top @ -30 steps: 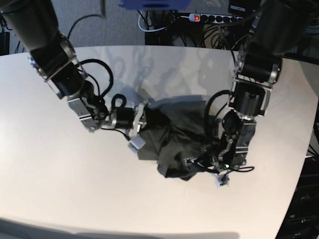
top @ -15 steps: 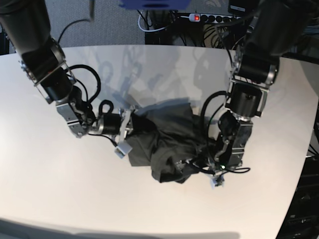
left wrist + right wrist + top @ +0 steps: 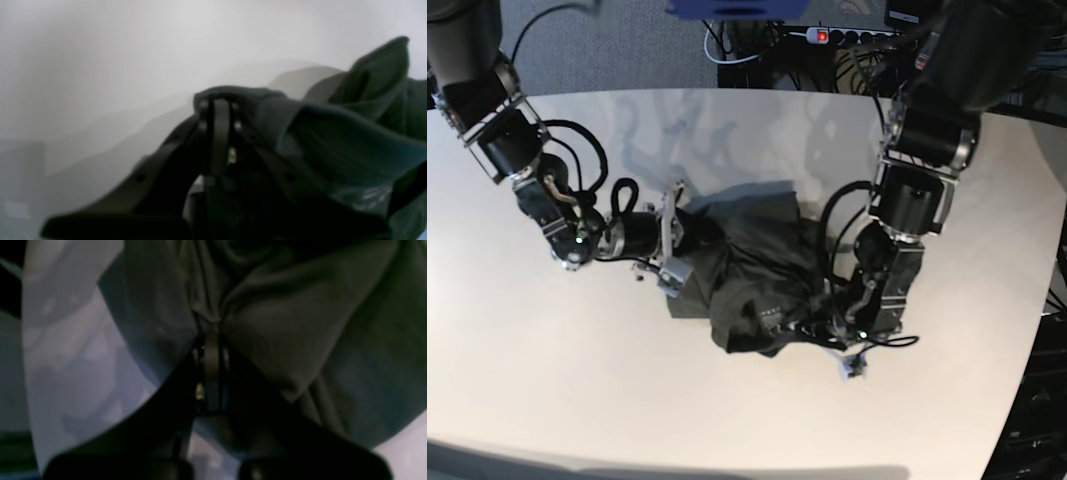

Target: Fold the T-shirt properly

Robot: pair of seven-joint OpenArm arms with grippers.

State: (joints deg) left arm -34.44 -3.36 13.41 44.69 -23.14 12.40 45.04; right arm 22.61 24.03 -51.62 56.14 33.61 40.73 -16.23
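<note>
Both grippers are closed on cloth. In the left wrist view, the left gripper (image 3: 218,106) has its two dark fingers pressed flat together, pinching a rolled edge of the T-shirt (image 3: 333,140); the dark grey fabric drapes over the fingertips and billows off to the right, rising to a peak near the upper right corner. In the right wrist view, the right gripper (image 3: 211,340) is likewise clamped shut, with the T-shirt (image 3: 283,323) gathered into a tight pucker exactly where the fingers meet; folds fan upward and to both sides from that pinch.

Seen from the base view, the T-shirt (image 3: 747,275) is a crumpled, bunched heap near the middle of the table (image 3: 547,380), stretched between the two arms. The right gripper (image 3: 677,245) holds its left edge as seen there; the left gripper (image 3: 812,325) holds its lower right edge. The garment is far from flat, with deep wrinkles and overlapping layers.

The table is a broad, pale, smooth surface with a rounded edge, carrying soft shadows of the arms. Beyond its far edge lies a grey floor, a tangle of dark cables (image 3: 847,70), and a power strip (image 3: 857,36) with a glowing red switch. A blue object (image 3: 727,8) sits at the top edge, cut off by the frame. No containers are visible.
</note>
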